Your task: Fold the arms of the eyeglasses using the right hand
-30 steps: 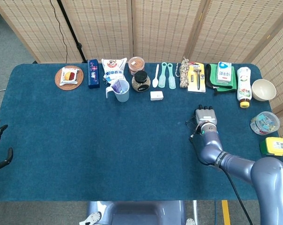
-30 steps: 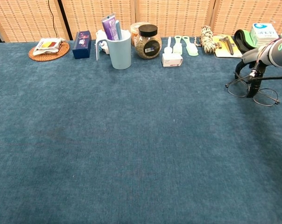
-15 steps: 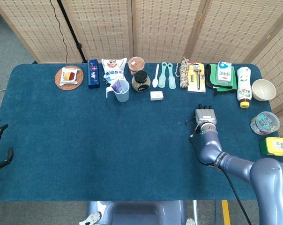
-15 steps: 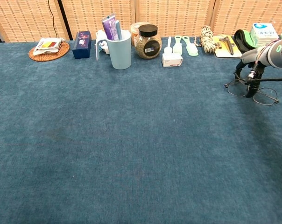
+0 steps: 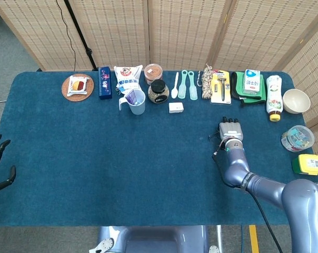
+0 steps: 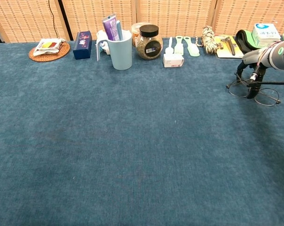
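The right hand [image 6: 251,71] was kept pressed down on the eyeglasses [image 6: 253,92], barely shifted from a second before; its grip could not be made out, so folding seemed unfinished.

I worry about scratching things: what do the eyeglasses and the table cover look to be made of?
The eyeglasses look thin dark metal wire with clear lenses, since the cloth shows through; plastic cannot be ruled out. The table cover looks like soft matte teal fabric, felt-like, with a faint nap.

You face a staged test room: a blue-carpeted surface [image 5: 96,158], woven folding screens [image 5: 122,31] at twelve o'clock, household goods lined along its far edge.
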Controlling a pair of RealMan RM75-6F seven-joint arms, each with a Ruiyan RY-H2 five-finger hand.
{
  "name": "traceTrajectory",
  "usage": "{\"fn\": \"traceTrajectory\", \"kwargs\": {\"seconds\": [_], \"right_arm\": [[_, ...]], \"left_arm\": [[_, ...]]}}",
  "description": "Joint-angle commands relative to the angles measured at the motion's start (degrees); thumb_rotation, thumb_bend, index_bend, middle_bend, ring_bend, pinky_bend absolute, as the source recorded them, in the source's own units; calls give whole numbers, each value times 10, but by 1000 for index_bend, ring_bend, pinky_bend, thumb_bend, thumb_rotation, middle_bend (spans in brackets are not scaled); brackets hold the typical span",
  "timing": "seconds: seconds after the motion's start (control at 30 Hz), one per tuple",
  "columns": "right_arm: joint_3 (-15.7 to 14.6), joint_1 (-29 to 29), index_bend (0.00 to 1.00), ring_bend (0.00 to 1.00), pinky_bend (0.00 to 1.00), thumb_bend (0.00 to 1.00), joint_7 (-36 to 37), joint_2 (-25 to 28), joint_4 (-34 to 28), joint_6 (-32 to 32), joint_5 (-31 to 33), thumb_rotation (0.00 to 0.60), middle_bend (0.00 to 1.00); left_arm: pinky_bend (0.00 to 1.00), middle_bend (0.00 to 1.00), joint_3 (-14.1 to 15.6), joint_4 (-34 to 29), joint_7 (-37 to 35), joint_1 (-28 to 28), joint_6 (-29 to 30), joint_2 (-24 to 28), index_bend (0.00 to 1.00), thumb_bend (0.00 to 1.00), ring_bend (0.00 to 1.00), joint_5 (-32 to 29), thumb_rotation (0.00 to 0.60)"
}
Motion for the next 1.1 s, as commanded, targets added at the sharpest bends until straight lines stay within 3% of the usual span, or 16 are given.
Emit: {"fn": "traceTrajectory", "kwargs": {"seconds": [0.03, 0.8, 1.1], "right_arm": [[4, -4, 438, 0, 0, 244, 5, 0, -2, 3, -8, 600, 9], [23, -31, 562, 0, 0, 243, 30, 1, -22, 24, -64, 600, 90], [24, -37, 456, 0, 0, 244, 30, 25, -67, 38, -81, 600, 49]], "left_arm": [[42, 0, 0, 0, 0, 0, 0, 0, 122, 503, 0, 0, 385], [43, 0, 1, -6, 5, -2, 0, 1, 122, 503, 0, 4, 384], [43, 0, 1, -8, 7, -3, 0, 1, 122, 503, 0, 7, 385]]}}
